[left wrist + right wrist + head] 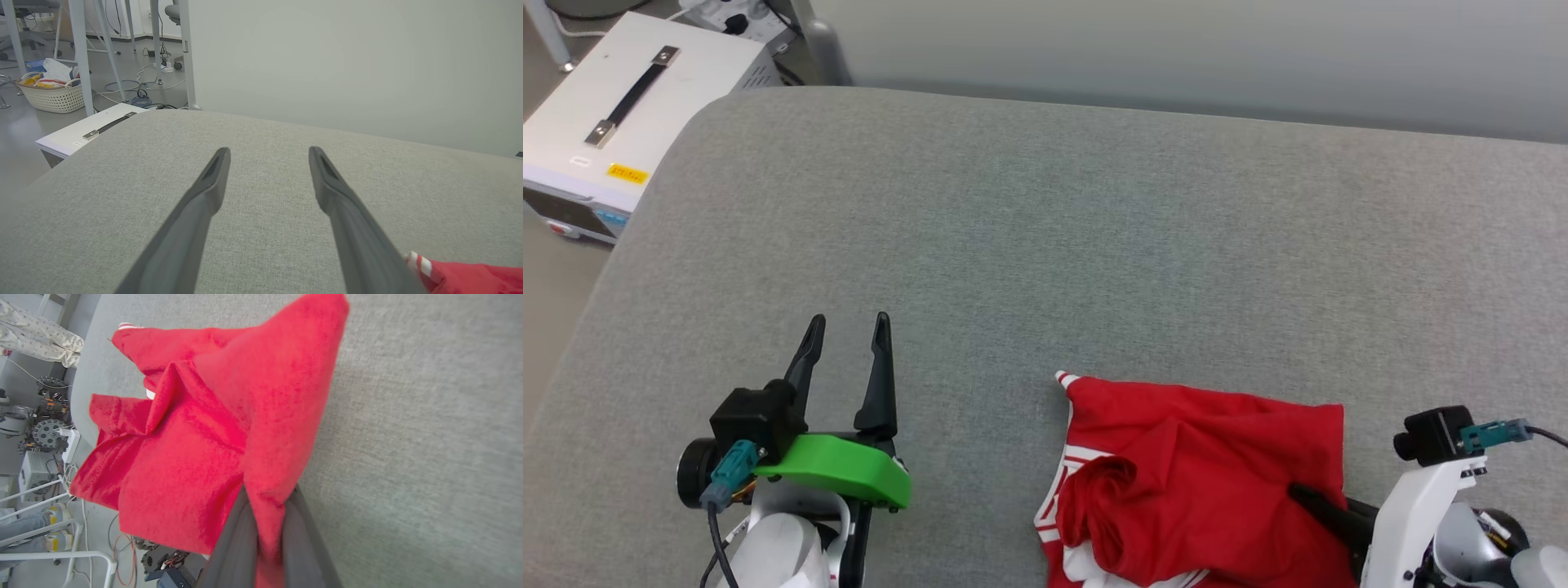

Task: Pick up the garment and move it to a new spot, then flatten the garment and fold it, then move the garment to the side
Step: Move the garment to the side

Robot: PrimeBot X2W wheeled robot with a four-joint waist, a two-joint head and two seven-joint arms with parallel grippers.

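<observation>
Crumpled red jersey, white striped trim, heaped on grey cushion. My right claw pinches a fold; my left claw hovers spread, empty.

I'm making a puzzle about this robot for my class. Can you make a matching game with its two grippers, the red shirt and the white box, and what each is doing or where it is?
Things:
1. left gripper
2. right gripper
3. red shirt
4. white box

States or places:
A. bunched up on the grey surface
B. open, holding nothing
C. off the surface, past its far left corner
D. shut on a fold of cloth

Pairs: 1-B, 2-D, 3-A, 4-C
</observation>
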